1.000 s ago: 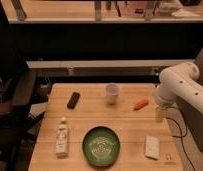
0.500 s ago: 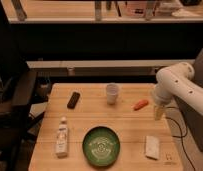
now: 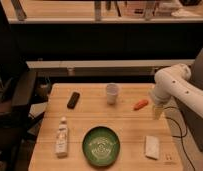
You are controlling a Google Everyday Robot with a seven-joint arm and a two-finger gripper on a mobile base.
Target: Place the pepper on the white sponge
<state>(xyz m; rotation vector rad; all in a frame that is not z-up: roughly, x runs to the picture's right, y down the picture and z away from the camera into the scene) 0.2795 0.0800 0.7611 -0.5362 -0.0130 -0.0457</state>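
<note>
Your gripper [image 3: 156,113] hangs pointing down over the right side of the table [image 3: 85,117], just right of the pepper [image 3: 140,104], with its fingers spread wide and nothing in them. The pepper lies on the wood between the cup [image 3: 112,93] and the gripper. The sponge [image 3: 152,147] lies flat near the front right corner, well apart from the pepper and just right of the green plate [image 3: 101,145].
</note>
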